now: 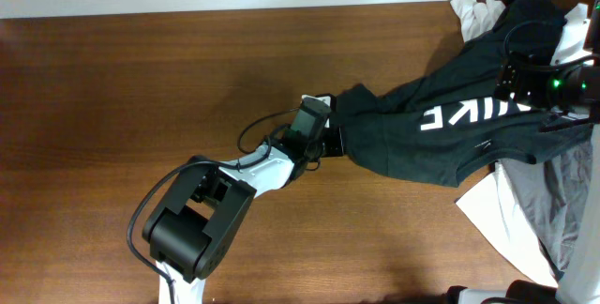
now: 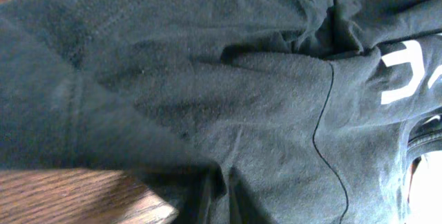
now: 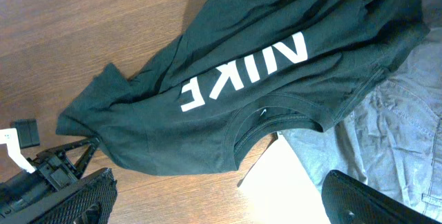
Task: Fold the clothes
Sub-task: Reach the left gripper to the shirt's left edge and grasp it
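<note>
A black shirt with white NIKE lettering point(image 1: 422, 121) lies stretched from the table's centre toward the far right; it also shows in the right wrist view point(image 3: 228, 79). My left gripper point(image 1: 326, 140) is at the shirt's left end. In the left wrist view the black fabric point(image 2: 228, 92) fills the frame and a fold of it is pinched in the jaws point(image 2: 215, 200). My right gripper point(image 1: 530, 83) hovers above the shirt's right part. Its fingers point(image 3: 217, 186) are spread wide and empty over the table, near the shirt's collar.
A pile of other clothes lies at the right edge: a white garment point(image 1: 502, 215), a grey one point(image 1: 562, 182) and a white piece at the far right corner point(image 1: 473, 11). Bare wooden table point(image 1: 141, 88) stretches to the left.
</note>
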Controlling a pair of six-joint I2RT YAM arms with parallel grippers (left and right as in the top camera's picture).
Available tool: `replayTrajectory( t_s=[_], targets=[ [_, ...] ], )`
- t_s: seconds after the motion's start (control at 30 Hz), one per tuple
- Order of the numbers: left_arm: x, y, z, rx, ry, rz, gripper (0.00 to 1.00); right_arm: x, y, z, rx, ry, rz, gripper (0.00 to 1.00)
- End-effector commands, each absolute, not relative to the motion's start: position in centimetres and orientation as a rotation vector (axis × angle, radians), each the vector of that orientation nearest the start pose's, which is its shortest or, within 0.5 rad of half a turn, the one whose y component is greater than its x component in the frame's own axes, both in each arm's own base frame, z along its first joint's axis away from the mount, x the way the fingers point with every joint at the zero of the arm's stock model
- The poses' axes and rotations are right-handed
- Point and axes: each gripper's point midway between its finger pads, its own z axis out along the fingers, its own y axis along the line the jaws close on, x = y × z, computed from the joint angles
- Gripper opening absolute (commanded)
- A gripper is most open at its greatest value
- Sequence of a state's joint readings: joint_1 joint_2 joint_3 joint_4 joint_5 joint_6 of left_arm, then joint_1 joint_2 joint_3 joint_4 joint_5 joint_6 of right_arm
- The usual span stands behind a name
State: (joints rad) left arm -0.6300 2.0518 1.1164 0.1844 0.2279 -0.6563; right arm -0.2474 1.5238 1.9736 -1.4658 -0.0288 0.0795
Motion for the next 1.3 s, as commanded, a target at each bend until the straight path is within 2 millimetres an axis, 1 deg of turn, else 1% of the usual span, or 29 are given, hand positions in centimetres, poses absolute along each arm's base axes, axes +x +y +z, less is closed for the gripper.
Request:
replayTrajectory(
  t_s=[0.0,0.07,0.1,0.13,0.17,0.27,0.33,0.37,0.4,0.43,0.47,0.5,0.53,0.57,0.6,0.63,0.67,0.7,0.73,0.8,0.9,1.0,1.07,1.13,1.23,1.27],
  targets=[
    [39.8,-32.8,2.3,0.136,2.446,-0.835,0.01,32.0,-7.4,33.6,0.414,2.531,-0.008,0.99],
    [40.4,-31.5,3.4,0.175,2.429,-0.794,0.01,32.0,-7.4,33.6,0.414,2.531,-0.008,0.99],
    [40.7,-30.4,4.2,0.176,2.43,-0.764,0.01,32.0,-7.4,33.6,0.414,2.53,-0.008,0.99],
    [41.1,-29.2,4.8,0.148,2.434,-0.736,0.01,32.0,-7.4,33.6,0.414,2.531,-0.008,0.99],
    [41.7,-27.4,5.7,0.105,2.439,-0.699,0.0,32.0,-7.4,33.6,0.414,2.531,-0.008,0.99],
    [43.6,-22.5,9.0,-0.017,2.4,-0.658,0.0,32.0,-7.4,33.6,0.414,2.53,-0.008,0.99],
    [44.4,-20.5,10.5,-0.064,2.368,-0.647,0.0,32.0,-7.4,33.5,0.414,2.531,-0.008,0.99],
    [44.7,-20.0,11.0,-0.077,2.355,-0.648,0.0,32.0,-7.4,33.5,0.414,2.531,-0.008,0.99],
    [44.6,-20.1,11.2,-0.069,2.354,-0.68,0.0,32.0,-7.4,33.5,0.414,2.531,-0.008,0.99],
    [43.2,-21.2,10.3,-0.056,2.419,-0.738,0.2,32.0,-7.4,33.5,0.414,2.531,-0.008,0.99],
    [42.4,-21.6,9.6,-0.066,2.457,-0.741,0.32,32.0,-7.4,33.5,0.414,2.531,-0.008,0.99],
    [41.5,-22.2,8.7,-0.061,2.501,-0.74,0.38,32.0,-7.4,33.5,0.414,2.531,-0.008,0.99],
    [40.9,-22.8,8.1,-0.045,2.526,-0.739,0.39,32.0,-7.4,33.5,0.414,2.531,-0.008,0.99],
    [39.5,-24.6,6.6,-0.024,2.578,-0.751,0.44,32.0,-7.4,33.5,0.414,2.531,-0.008,0.99],
    [38.9,-25.5,5.8,-0.023,2.601,-0.759,0.45,32.0,-7.4,33.6,0.414,2.531,-0.008,0.99],
    [38.1,-26.6,4.5,-0.031,2.636,-0.754,0.44,32.0,-7.4,33.6,0.414,2.531,-0.008,0.99],
    [37.6,-27.0,3.5,-0.059,2.662,-0.738,0.44,32.0,-7.4,33.6,0.414,2.531,-0.008,0.99],
    [36.9,-27.5,2.0,-0.123,2.701,-0.714,0.44,32.0,-7.4,33.5,0.414,2.532,-0.007,0.99],
    [36.6,-28.0,1.0,-0.169,2.72,-0.717,0.44,32.0,-7.4,33.5,0.414,2.532,-0.007,0.99],
    [36.5,-29.0,-0.3,-0.199,2.727,-0.741,0.43,32.0,-7.4,33.5,0.412,2.532,-0.002,0.99],
    [36.6,-30.5,-1.4,-0.177,2.704,-0.773,0.39,32.1,-7.3,33.6,0.41,2.531,0.005,0.99],
    [37.0,-32.1,-1.9,-0.142,2.656,-0.819,0.39,32.1,-6.9,33.6,0.403,2.531,0.03,0.99],
    [37.1,-32.7,-2.2,-0.137,2.639,-0.835,0.38,32.1,-6.9,33.6,0.402,2.531,0.03,0.99],
    [37.2,-32.5,-2.6,-0.185,2.647,-0.827,0.39,32.1,-6.9,33.6,0.402,2.531,0.03,0.99],
    [37.2,-32.4,-2.7,-0.188,2.648,-0.822,0.34,32.1,-6.9,33.6,0.402,2.531,0.03,0.99],
    [37.2,-32.4,-2.7,-0.189,2.647,-0.822,0.28,32.1,-6.9,33.6,0.402,2.531,0.03,0.99]
  ],
)
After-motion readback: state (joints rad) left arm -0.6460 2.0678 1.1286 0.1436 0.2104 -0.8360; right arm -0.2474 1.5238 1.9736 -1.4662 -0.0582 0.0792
